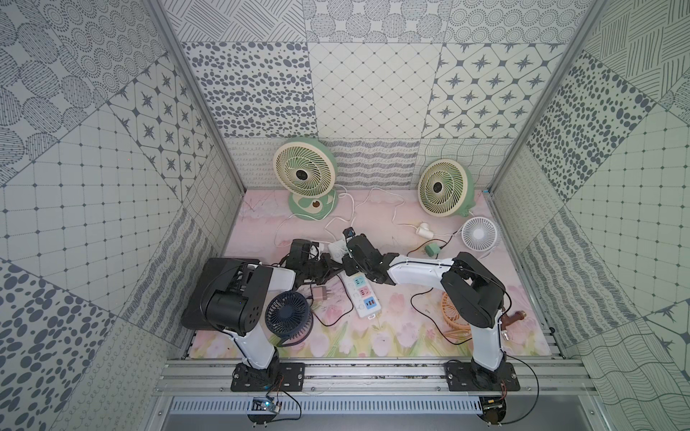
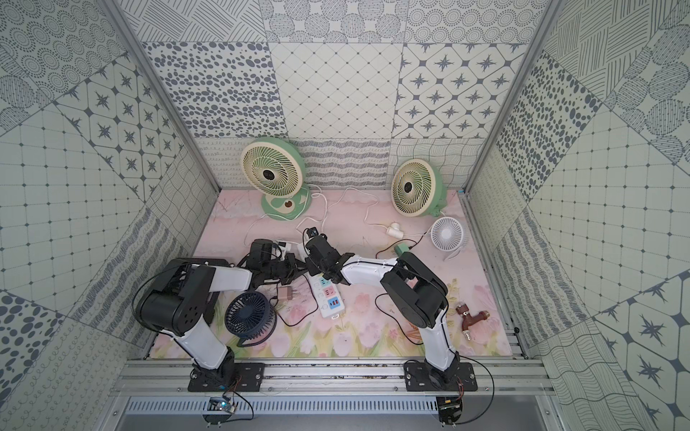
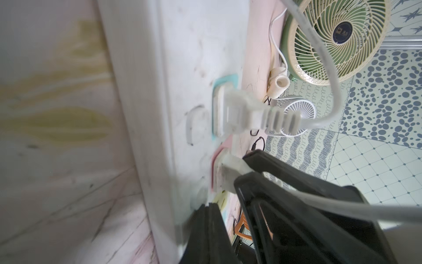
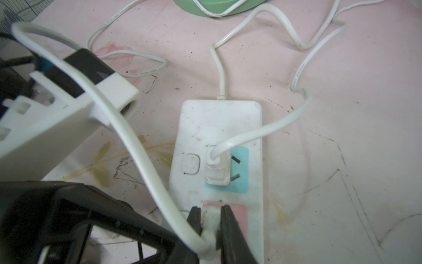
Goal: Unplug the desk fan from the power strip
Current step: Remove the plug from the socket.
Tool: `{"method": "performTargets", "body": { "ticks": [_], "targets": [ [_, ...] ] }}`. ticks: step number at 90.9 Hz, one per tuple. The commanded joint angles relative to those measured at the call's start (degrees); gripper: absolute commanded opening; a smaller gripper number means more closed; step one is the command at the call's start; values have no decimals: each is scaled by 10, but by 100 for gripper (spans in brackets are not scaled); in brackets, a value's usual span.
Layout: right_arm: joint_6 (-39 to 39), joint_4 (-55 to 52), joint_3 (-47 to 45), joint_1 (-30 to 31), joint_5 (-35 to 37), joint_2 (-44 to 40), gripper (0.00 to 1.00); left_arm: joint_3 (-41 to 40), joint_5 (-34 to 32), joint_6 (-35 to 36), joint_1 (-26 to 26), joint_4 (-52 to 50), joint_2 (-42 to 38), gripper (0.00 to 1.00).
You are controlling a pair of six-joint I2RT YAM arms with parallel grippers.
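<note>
Closest to me, the left arm [image 1: 239,294] and the right arm [image 1: 466,291] stand on the rail at the near edge of the worktop [image 1: 373,336]. Both lean inward, with their wrists close together over its middle.

At the far edge I see a taller green fan [image 1: 304,173] toward the far-left corner and a lower green fan [image 1: 442,186] toward the far-right corner. A navy fan [image 1: 288,315] stands near the near-left corner, just beside the left arm, and a smaller white fan [image 1: 479,233] sits by the right edge.

The power strip [image 1: 360,294] lies at the middle of the worktop, running lengthwise toward the near edge. Its blue USB panel is at the near end and its white cord leaves the far end.

My right hand [image 4: 211,220] is clamped on the white plug [image 4: 211,214] in the pink socket, one finger on each side. My left hand [image 3: 209,214] is closed on nothing, with its tip against the strip's face by the yellow socket. A second plug [image 4: 218,169] sits in the blue socket, next toward the far end.

I cannot tell which fan either plug's cord runs to.
</note>
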Motion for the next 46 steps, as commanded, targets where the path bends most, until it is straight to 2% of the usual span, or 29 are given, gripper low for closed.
{"method": "performTargets", "body": {
  "ticks": [1,6,16,23,31,46],
  "targets": [
    [-47,9,34,25,59,-1,0,-3,-48,14,1,-75,3,0],
    [-32,14,27,19,53,-6,0,-1,-48,14,1,-76,5,0],
    [34,51,-9,-21,-18,-22,0,1,-46,15,1,-77,7,0],
    [54,68,-22,-37,-44,-25,0,3,-45,16,1,-78,8,0],
    [31,52,-9,-27,-30,-20,0,4,-45,18,1,-80,9,0],
    [-42,9,33,19,55,-2,0,5,-45,18,2,-81,9,0]
  ]
}}
